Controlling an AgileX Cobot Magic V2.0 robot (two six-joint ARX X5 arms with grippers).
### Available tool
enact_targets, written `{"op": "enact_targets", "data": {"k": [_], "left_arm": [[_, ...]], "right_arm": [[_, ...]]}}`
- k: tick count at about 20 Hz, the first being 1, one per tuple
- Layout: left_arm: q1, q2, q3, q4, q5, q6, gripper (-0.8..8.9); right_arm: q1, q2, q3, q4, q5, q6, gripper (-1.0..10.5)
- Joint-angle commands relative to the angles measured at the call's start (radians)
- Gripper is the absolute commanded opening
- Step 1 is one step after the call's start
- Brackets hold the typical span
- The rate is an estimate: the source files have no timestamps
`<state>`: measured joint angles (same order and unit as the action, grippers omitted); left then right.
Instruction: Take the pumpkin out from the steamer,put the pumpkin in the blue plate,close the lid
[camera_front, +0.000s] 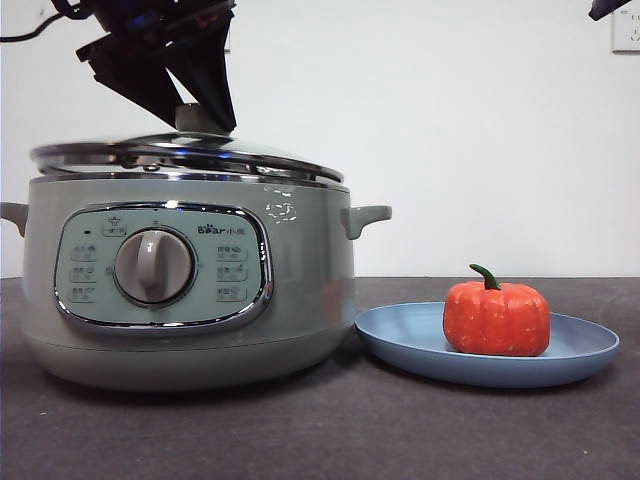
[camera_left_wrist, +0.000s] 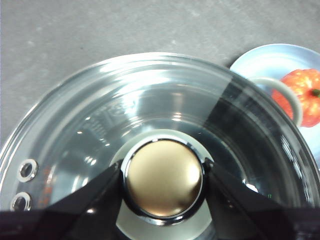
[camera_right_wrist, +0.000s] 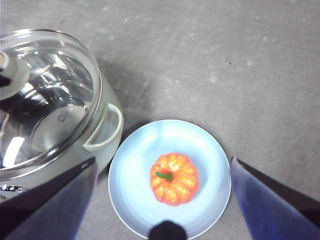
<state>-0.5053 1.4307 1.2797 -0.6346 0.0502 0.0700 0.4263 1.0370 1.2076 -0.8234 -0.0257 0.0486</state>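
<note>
On the wide light-blue matte plate, near its middle, sits the small orange-red ribbed pumpkin with the curved green stem, upright, so that step looks done. Just beside the plate stands the big pale sage-green steamer with chrome rim and front dial, its side handle reaching toward the plate rim. Round clear glass lid with steel rim lies on top of the pot, slightly tilted in the front view, maybe not fully seated. Left gripper has its jaws clamped on the lid's knob, one jaw on each side. Right gripper hangs high over the plate, jaws wide apart, holding nothing, waiting. Dark grey bench carries everything.

Risks, as I judge it: letting go while the lid is tilted could leave it cocked on the rim or let it slide off; opening off-centre could drag the knob sideways.
</note>
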Motion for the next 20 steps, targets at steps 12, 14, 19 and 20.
{"op": "enact_targets", "data": {"k": [12, 14, 19, 20], "left_arm": [[0.000, -0.006, 0.015, 0.014, 0.029, 0.002, -0.09], [-0.001, -0.006, 0.014, 0.021, 0.029, 0.002, -0.09], [-0.003, 0.041, 0.009, 0.011, 0.030, 0.005, -0.09], [-0.008, 0.053, 0.009, -0.005, 0.030, 0.009, -0.09]], "right_arm": [[0.000, 0.000, -0.010, -0.016, 0.001, 0.015, 4.4], [0.000, 0.000, -0.010, -0.030, 0.001, 0.015, 4.4], [0.000, 0.000, -0.010, -0.057, 0.001, 0.015, 4.4], [0.000, -0.003, -0.010, -0.064, 0.001, 0.015, 4.4]]}}
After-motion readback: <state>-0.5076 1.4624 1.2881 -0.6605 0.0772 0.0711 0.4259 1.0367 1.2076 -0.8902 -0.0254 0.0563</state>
